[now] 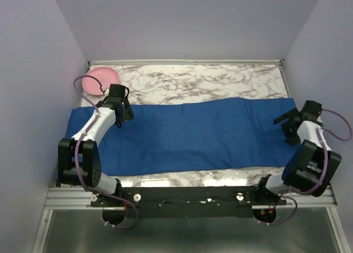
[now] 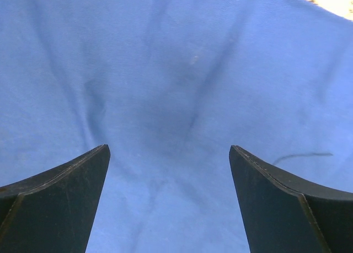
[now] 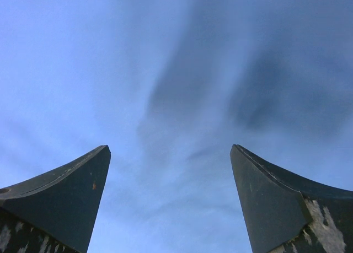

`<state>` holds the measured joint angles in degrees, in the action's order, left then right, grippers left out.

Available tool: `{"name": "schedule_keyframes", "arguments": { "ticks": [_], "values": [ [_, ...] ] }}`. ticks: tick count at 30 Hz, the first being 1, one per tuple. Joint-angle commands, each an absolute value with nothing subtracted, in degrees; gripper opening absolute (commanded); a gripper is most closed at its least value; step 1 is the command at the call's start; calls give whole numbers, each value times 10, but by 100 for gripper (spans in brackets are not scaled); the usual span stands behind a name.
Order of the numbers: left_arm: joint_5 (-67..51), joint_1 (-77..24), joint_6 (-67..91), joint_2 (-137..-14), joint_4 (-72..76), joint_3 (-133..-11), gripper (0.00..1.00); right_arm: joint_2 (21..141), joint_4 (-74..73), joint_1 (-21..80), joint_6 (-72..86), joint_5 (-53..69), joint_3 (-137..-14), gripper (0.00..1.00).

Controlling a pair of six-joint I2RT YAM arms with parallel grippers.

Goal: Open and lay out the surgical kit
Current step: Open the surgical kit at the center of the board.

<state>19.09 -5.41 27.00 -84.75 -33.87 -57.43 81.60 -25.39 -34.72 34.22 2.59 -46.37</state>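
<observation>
Marble-look table (image 1: 220,79), blue cloth wrap (image 1: 193,134) spread across, lilac walls (image 1: 193,21), left hand (image 2: 168,148), right hand (image 3: 170,147) both gaping empty.

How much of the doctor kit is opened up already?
The blue cloth is spread in a wide band across the table. The left gripper and right gripper hang open over its two ends, holding nothing. Nothing else of the kit shows, so uncovering and laying out its things looks left to do.
</observation>
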Motion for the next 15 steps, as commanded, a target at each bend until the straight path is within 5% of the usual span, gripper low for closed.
{"name": "schedule_keyframes", "arguments": {
  "ticks": [1,15],
  "values": [
    [168,-57,272,-820,-336,-581,99,800,-263,-207,246,24,-521,98],
    [183,-66,268,-787,-345,-565,99,999,-326,-37,134,-27,-647,79]
  ]
}}
